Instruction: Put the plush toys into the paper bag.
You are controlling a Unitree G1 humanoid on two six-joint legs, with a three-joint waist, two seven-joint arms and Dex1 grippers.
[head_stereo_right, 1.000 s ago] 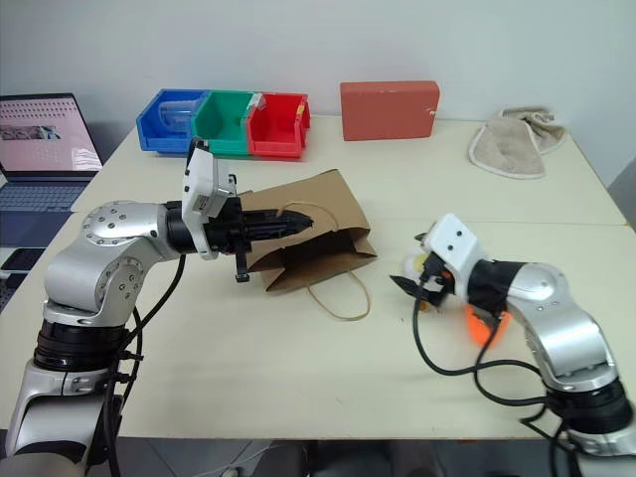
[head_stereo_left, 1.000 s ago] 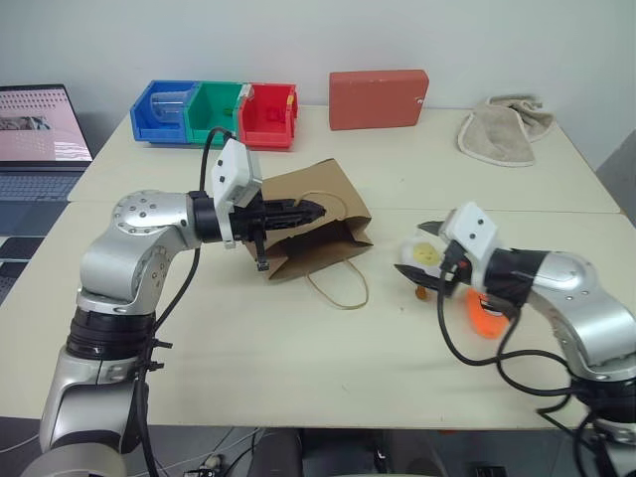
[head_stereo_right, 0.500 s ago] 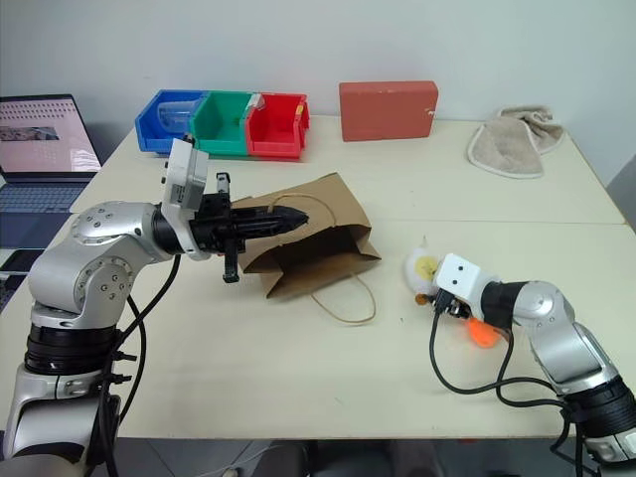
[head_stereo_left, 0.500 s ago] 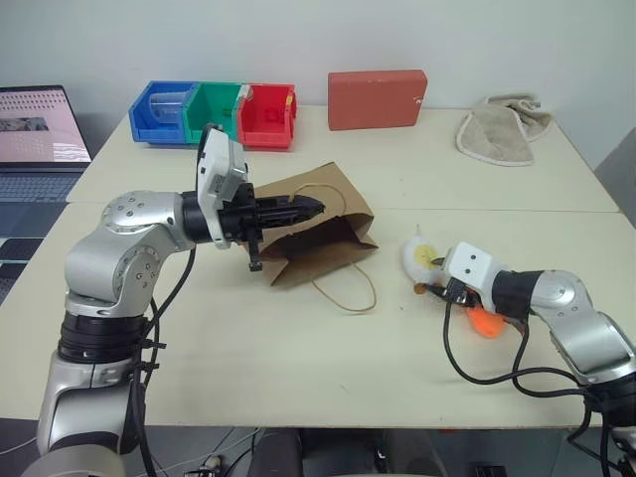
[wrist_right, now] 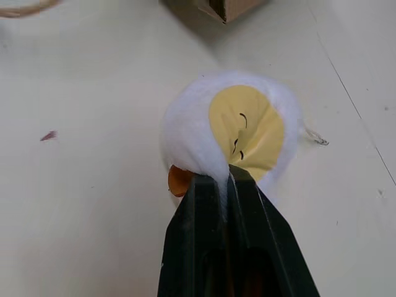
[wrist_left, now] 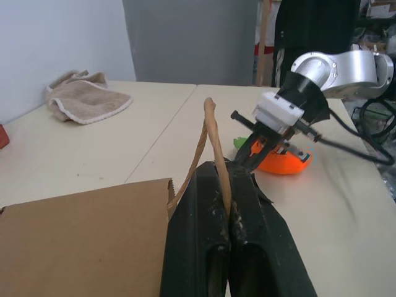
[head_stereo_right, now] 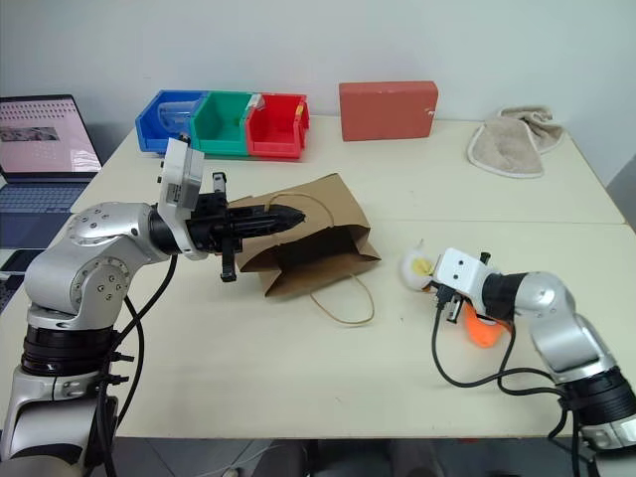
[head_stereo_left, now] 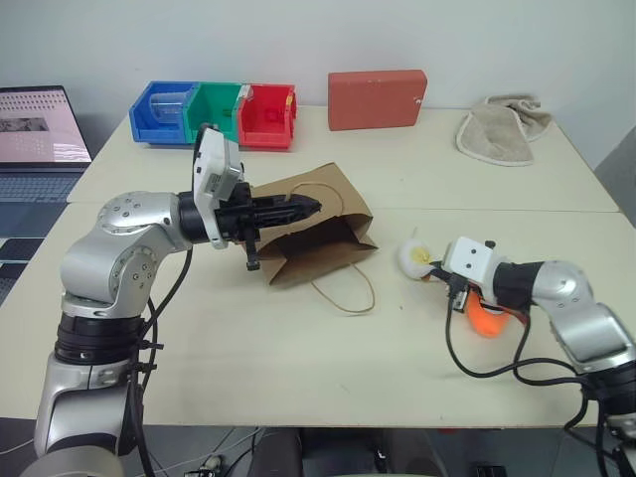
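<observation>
The brown paper bag (head_stereo_left: 310, 262) lies on its side mid-table, mouth facing the right arm. My left gripper (head_stereo_left: 312, 207) is shut on one of its tan loop handles (wrist_left: 212, 133) and holds it up level above the bag. The other handle (head_stereo_left: 350, 294) lies on the table. The white egg toy (wrist_right: 230, 131) with its yellow face rests on the table to the right of the bag. My right gripper (wrist_right: 224, 180) is shut on its white edge. The orange carrot toy (head_stereo_left: 486, 319) lies just to the right of that gripper's fingers, partly hidden by the wrist.
A red block (head_stereo_left: 378, 98) and blue, green and red bins (head_stereo_left: 214, 112) stand along the far edge. A beige towel (head_stereo_left: 502, 127) lies at the far right. An open laptop (head_stereo_left: 38, 129) sits on a side table to the left.
My right gripper has sunk to the table and gone from open to shut on the egg toy. The left gripper has kept its hold on the handle in the same place.
</observation>
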